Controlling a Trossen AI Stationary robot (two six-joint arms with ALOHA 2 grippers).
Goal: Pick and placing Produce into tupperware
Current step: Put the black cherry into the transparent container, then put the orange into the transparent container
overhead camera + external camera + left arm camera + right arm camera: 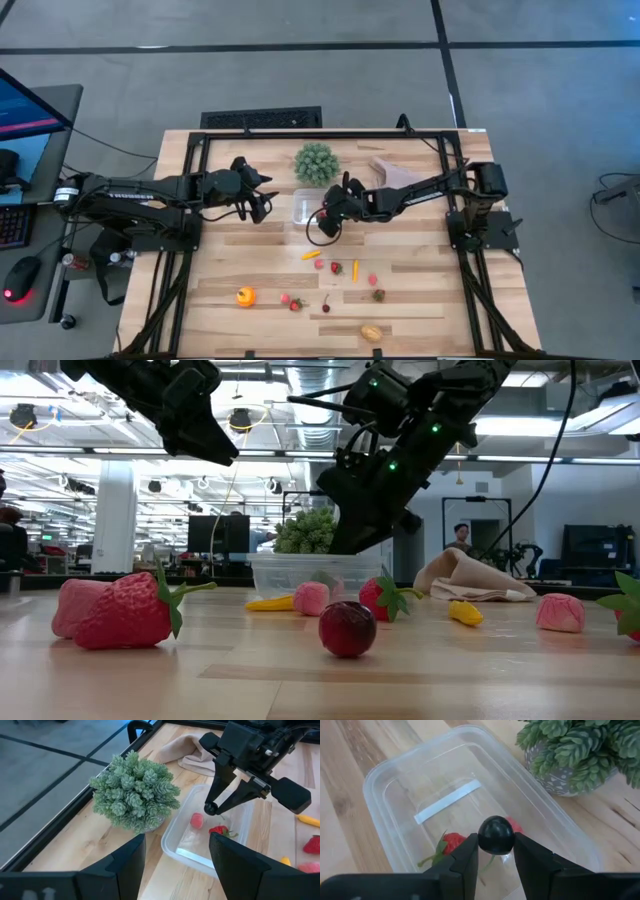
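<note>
- Step in hand: delivery of one piece of produce. Right end effector (496, 851) clamped on a small dark round fruit (496, 835), poised over the open tupperware (385, 782).
- Tupperware on the bench (420, 290) just beside the green plant (316, 162); inside already a strawberry (454, 843) and a pinkish piece (197, 820).
- Left end effector (175, 857) idle above the bench, near the plant and the container's edge, fingers apart, nothing between them.
- Remaining produce scattered on the near half of the bench, well apart from the container: orange (245, 296), yellow piece (372, 333), several red bits.
- Next move, as judged: open the fingers to drop the dark fruit inside the walls, then lift clear before swinging out to the scattered pieces.
</note>
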